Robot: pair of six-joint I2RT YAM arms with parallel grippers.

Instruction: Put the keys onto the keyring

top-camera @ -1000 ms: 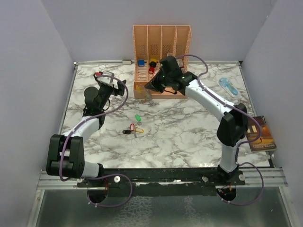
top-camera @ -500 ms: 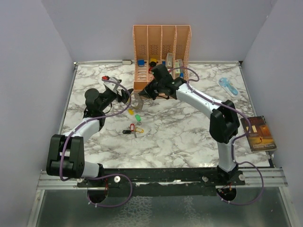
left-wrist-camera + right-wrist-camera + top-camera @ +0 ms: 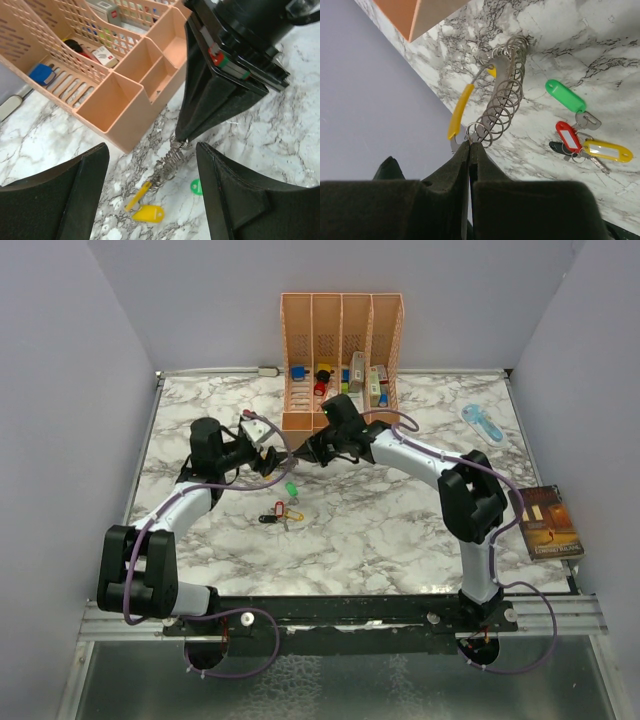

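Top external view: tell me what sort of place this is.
Most likely a robotics lab test cell. Plain walls box in a marble-patterned table, the left arm and right arm are bolted to a rail at its edge, and a peach organiser looks like a staged prop.

Keys (image 3: pixel 569 136) tagged green, red, yellow, black; table (image 3: pixel 400 525) grey-veined white marble.

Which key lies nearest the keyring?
The yellow key. It lies alone, closest to the keyring, while the red key, other yellow key and black key are bunched together farther away.
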